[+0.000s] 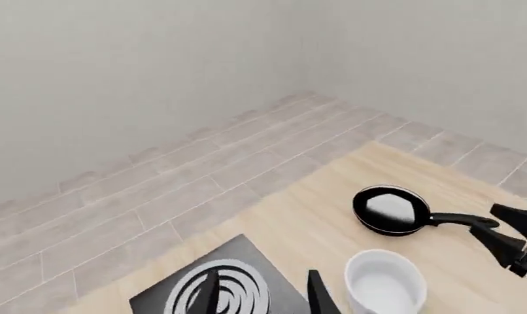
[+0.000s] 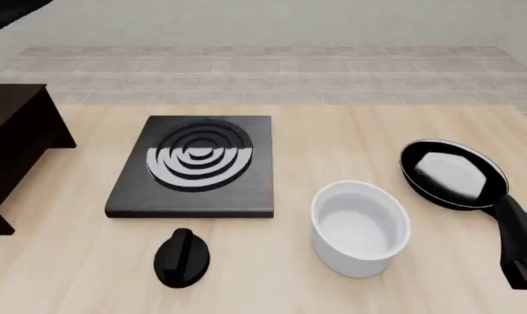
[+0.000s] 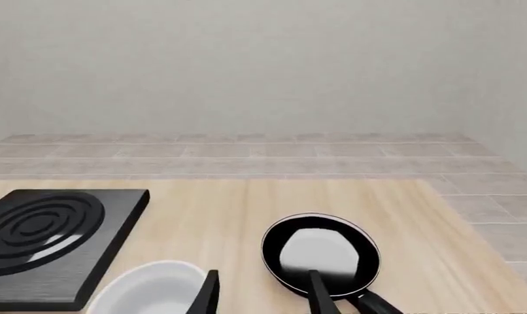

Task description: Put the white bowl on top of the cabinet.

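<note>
— On the pale wooden table (image 2: 351,131), what's there?
— A glossy white bowl (image 2: 360,227), deep and round with straight sides, just right of the flat black stove plate (image 2: 193,167) with its silver rings. A black frying pan (image 2: 453,173) sits beside the bowl.
— And the cabinet (image 2: 15,144)?
— Dark boxy wood, far left, well apart from the bowl.
— The grippers?
— The right gripper (image 3: 261,294) hangs spread above bowl and pan, holding nothing. The left gripper (image 1: 263,294) shows fingertips apart over the stove — empty too
</note>
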Controlling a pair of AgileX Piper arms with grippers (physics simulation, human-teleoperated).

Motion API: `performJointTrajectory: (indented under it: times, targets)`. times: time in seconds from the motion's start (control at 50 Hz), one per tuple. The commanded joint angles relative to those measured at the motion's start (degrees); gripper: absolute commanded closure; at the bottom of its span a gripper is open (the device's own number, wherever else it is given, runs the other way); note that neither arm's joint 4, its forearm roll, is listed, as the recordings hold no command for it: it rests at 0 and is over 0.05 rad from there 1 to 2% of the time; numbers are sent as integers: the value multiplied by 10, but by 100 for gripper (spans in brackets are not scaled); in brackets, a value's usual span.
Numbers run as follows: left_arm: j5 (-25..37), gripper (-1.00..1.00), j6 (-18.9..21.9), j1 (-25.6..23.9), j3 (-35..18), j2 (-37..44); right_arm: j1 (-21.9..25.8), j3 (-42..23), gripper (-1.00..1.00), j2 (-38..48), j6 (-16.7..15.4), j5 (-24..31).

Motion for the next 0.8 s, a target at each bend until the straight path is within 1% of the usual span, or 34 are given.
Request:
performJointTrajectory:
  times: [0.02, 0.04, 0.06, 0.1, 0.12, 0.14, 0.18, 0.2, 0.22, 0.3, 0.32, 0.36, 0.4, 0.44, 0.48, 0.52, 0.54, 0.56, 0.58, 0.6, 0.64, 0.68, 0.74, 0.8]
  targets:
    - [14, -100, 32, -150, -96, 159, 0, 0, -100, -2, -1, 1]
    - [13, -100, 32, -162, -100, 173, 1, -1, -100, -7, -5, 3]
    - [7, -100, 27, -177, -102, 189, 0, 0, -100, 3, 1, -2]
    - [-4, -100, 35, -197, -98, 209, 0, 0, -100, 11, 5, -7]
    - [-6, -100, 38, -207, -98, 222, 0, 0, -100, 12, 4, -8]
    - [-9, -100, 43, -222, -100, 242, 1, 0, -100, -2, -3, -1]
    - [-6, -100, 32, -247, -111, 267, 1, -1, -100, -4, -3, 2]
    - [-1, -100, 36, -260, -120, 285, 0, 0, -100, 8, 3, -5]
    - [0, -100, 39, -264, -124, 292, 0, 0, -100, 13, 5, -9]
    - [13, -100, 37, -299, -144, 342, 1, -2, -100, -6, -4, 4]
    - [10, -100, 44, -297, -142, 346, 1, 0, -100, -1, -2, 0]
    - [8, -100, 40, -295, -144, 358, 0, 0, -100, 10, 4, -7]
    - [5, -100, 41, -298, -144, 364, 1, 0, -100, 1, -2, -3]
    - [4, -100, 42, -308, -139, 371, 1, 0, -100, -2, -3, -1]
    - [5, -100, 37, -316, -133, 380, 0, 0, -100, 10, 3, -7]
    - [5, -100, 31, -327, -126, 389, 0, 1, -100, 11, 2, -10]
    - [13, -100, 20, -357, -123, 406, 1, -1, -100, -3, -4, 0]
    - [13, -100, 20, -357, -123, 406, 1, -1, -100, -3, -4, 0]
    - [16, -100, 25, -371, -119, 415, 1, 0, -100, -2, -3, 0]
    - [23, -100, 37, -373, -122, 434, 0, 0, -100, 11, 4, -9]
    - [28, -100, 43, -382, -123, 446, 1, 0, -100, 1, -1, -2]
    - [35, -100, 42, -383, -131, 450, 1, 0, -100, -3, -3, 1]
    - [45, -100, 48, -383, -141, 456, 1, 0, -100, 10, 3, -8]
    - [51, -100, 49, -385, -143, 461, 1, 0, -100, -3, -4, 0]
